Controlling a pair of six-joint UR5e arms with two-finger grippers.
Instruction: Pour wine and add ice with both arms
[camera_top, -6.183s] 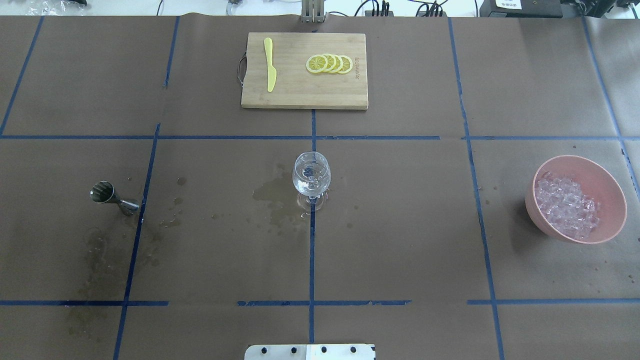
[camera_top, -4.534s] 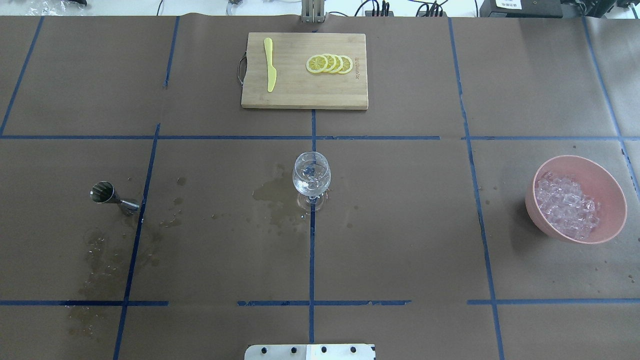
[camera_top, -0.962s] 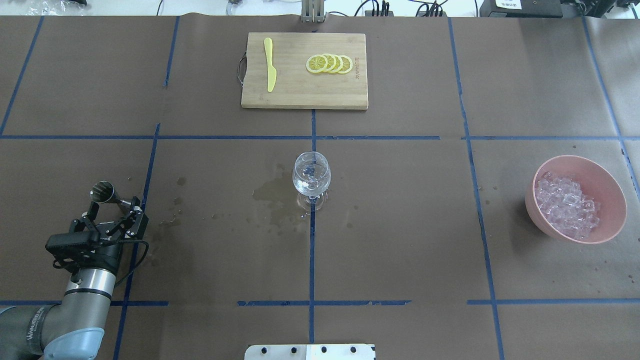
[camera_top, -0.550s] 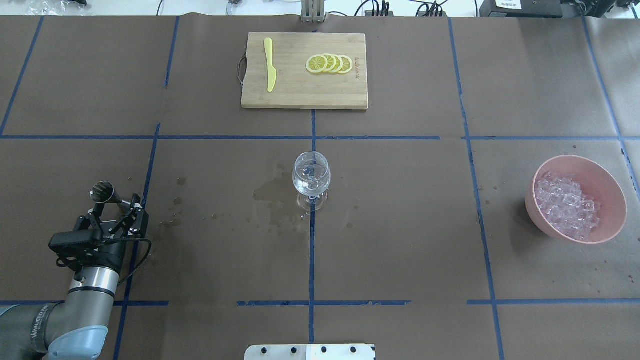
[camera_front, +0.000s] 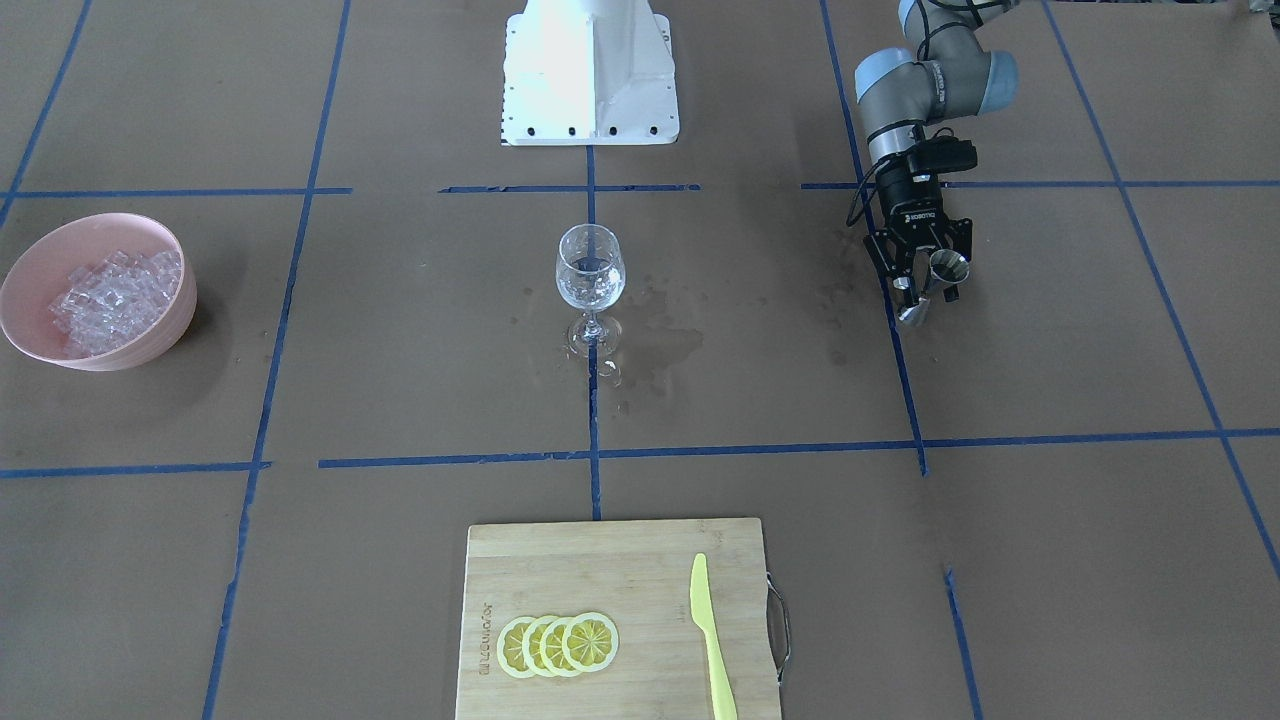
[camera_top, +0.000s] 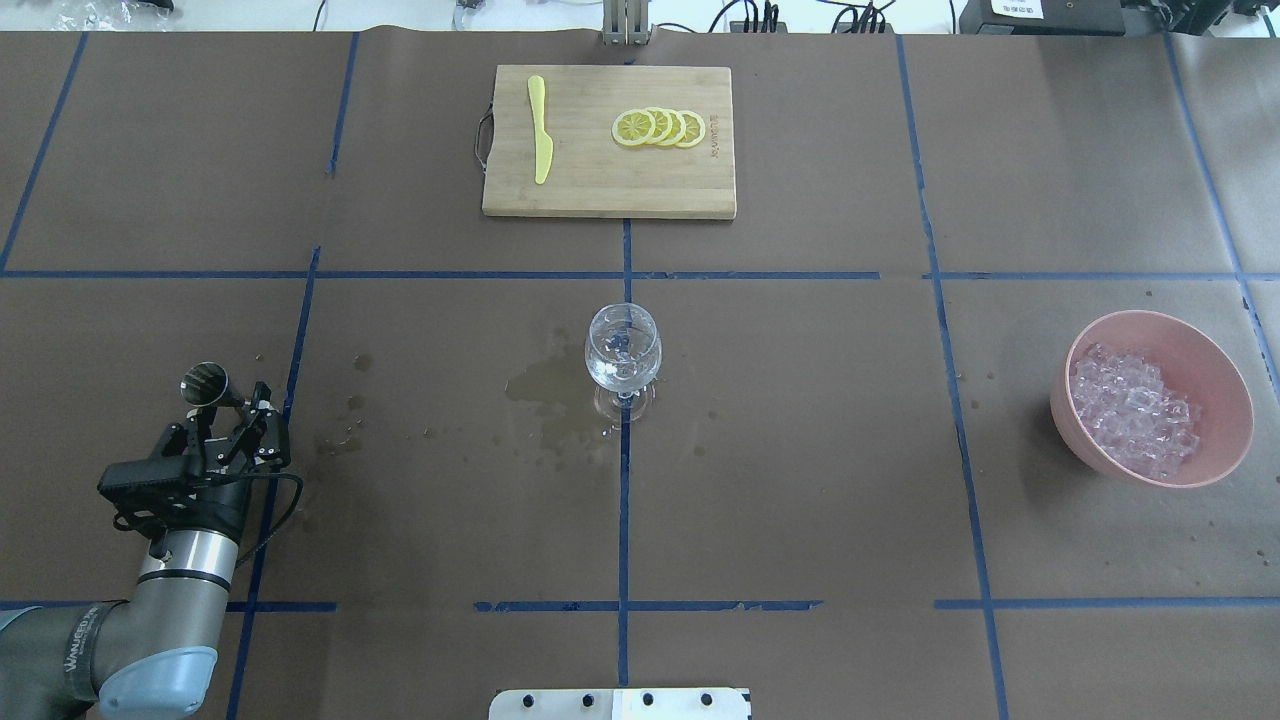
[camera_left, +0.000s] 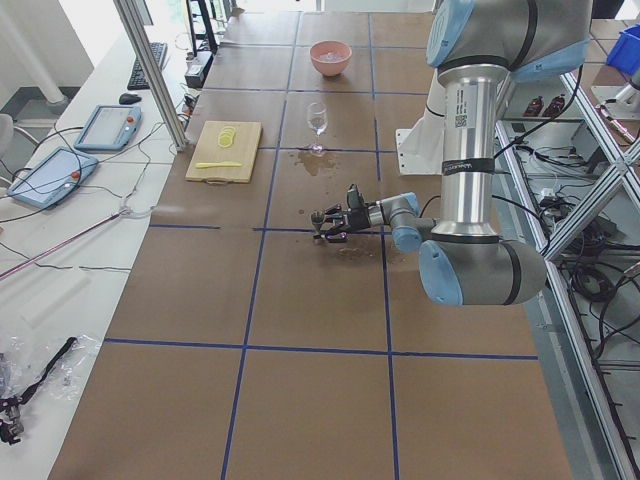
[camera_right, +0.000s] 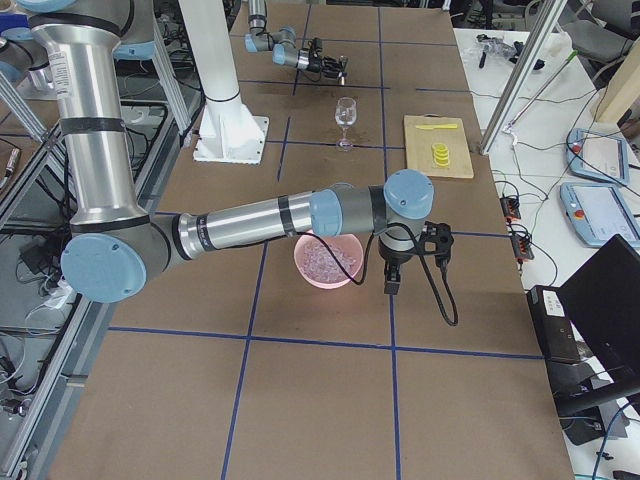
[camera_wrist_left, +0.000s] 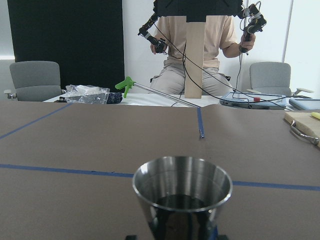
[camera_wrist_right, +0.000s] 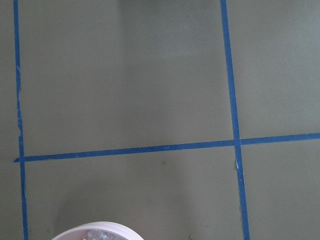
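Observation:
A steel jigger (camera_top: 205, 381) stands at the table's left, and its cup (camera_wrist_left: 182, 190) fills the bottom of the left wrist view with a dark shine inside. I cannot make out the wine. My left gripper (camera_top: 232, 408) is closing, with its fingers on either side of the jigger's (camera_front: 947, 266) narrow waist. A stemmed glass (camera_top: 622, 350) stands at the centre. The ice (camera_top: 1135, 412) lies heaped in a pink bowl (camera_top: 1215, 360) at the right. My right gripper (camera_right: 392, 283) hangs beside that bowl (camera_right: 328, 262). It is open.
A wooden cutting board (camera_top: 608, 190) at the far side carries lemon slices (camera_top: 658, 128) and a yellow knife (camera_top: 541, 130). Wet stains (camera_top: 545, 395) darken the paper left of the glass and near the jigger. A seated person (camera_wrist_left: 200, 45) is beyond the table's end.
My left arm came in from the near left, and its gripper, now closing, has crept forward until its fingers straddle the jigger. The glass, the bowl and the board have not moved.

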